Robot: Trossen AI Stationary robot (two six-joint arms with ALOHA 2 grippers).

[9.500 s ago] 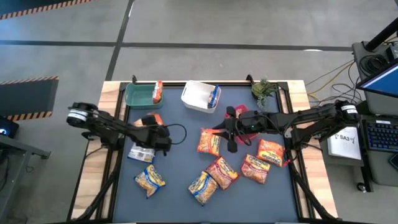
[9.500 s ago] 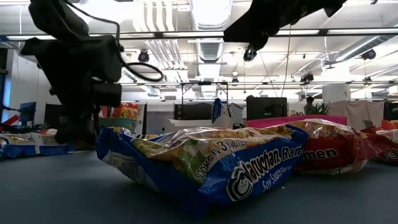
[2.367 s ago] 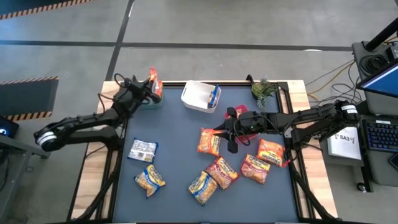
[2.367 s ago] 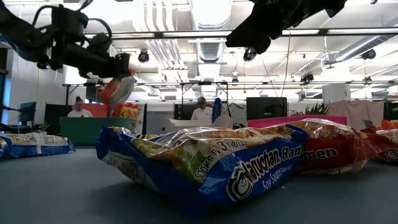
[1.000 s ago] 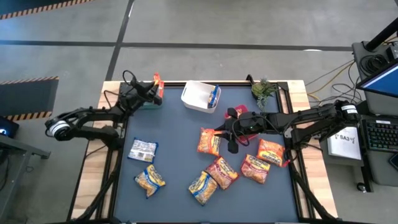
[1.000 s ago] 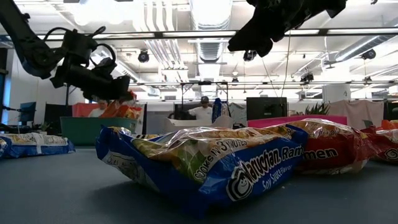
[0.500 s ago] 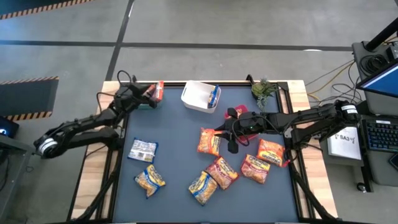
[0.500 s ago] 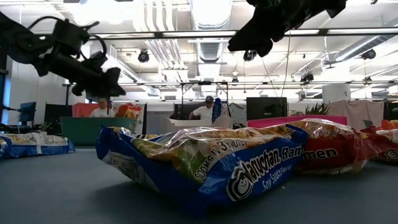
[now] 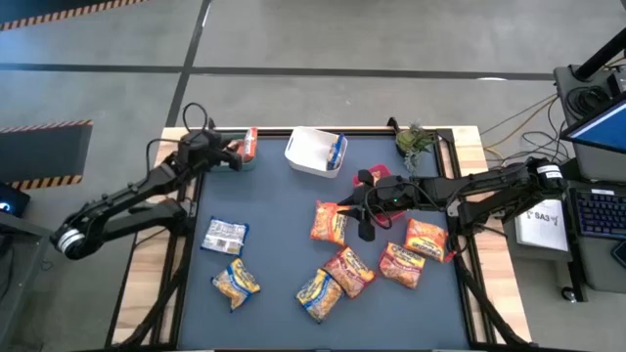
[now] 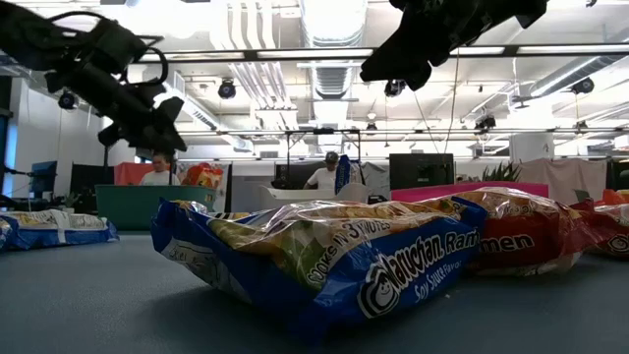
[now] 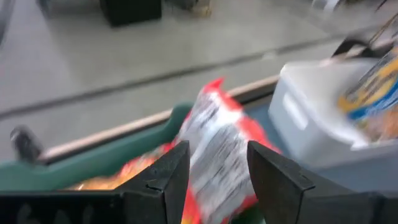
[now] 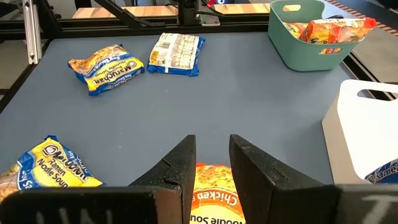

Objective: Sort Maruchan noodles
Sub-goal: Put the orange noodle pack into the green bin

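Several Maruchan noodle packets lie flat on the dark table mat: a silver one (image 9: 224, 236), yellow-blue ones (image 9: 236, 282) (image 9: 319, 292), an orange one (image 9: 329, 222) and red ones (image 9: 350, 269) (image 9: 402, 264). An orange-red packet (image 11: 214, 121) leans on the rim of the green bin (image 12: 311, 43) at the far left. My left gripper (image 9: 233, 153) hangs open just above and short of that packet, touching nothing. My right gripper (image 12: 212, 140) hovers open over the orange packet (image 12: 211, 199) at mid-table, holding nothing.
A white bin (image 9: 313, 152) with a blue packet (image 9: 336, 149) stands at the far middle. A red bin (image 10: 462, 187) sits under the right arm, and a small plant (image 9: 416, 140) at the far right. Bare mat lies between the silver packet and the orange one.
My left gripper has let go of the orange-red packet over the green bin, then risen and drawn back toward the table's left edge, tipping up. The packet now rests in the bin, beside the one leaning on its rim.
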